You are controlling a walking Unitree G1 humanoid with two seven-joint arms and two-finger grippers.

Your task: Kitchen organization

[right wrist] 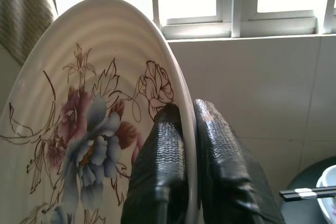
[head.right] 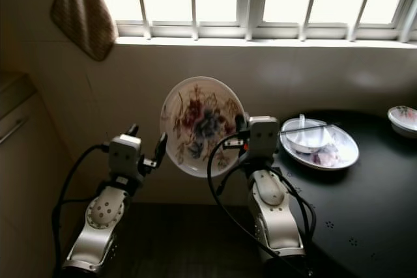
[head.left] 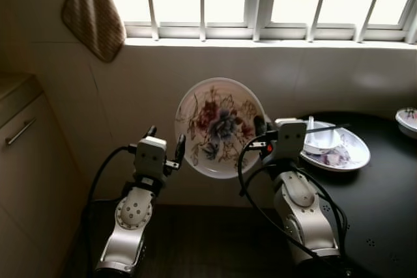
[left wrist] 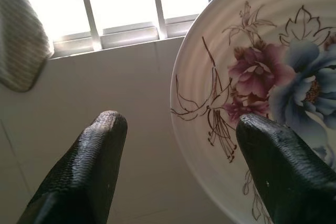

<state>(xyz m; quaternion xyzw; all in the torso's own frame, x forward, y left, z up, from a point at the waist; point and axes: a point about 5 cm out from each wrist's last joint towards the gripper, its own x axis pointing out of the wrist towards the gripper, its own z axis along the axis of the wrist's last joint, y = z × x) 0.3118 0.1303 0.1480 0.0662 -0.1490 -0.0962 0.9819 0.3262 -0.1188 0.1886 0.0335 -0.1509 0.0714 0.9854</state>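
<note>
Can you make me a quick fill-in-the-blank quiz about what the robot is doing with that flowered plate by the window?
1. The flowered plate is clamped at its rim by the ____ gripper.
2. The left gripper is ____, beside the plate's other edge.
3. A pair of ____ rests across the small bowl on the oval dish.

Missing words: right; open; chopsticks

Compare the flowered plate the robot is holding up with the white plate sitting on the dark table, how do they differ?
The flowered plate is held upright in the air, clamped at its rim by the right gripper; the white plate lies flat on the dark table. The flowered plate carries nothing; the white plate holds a bowl and chopsticks. The flowered plate has large printed blooms. Both are light-coloured dishes.
</note>
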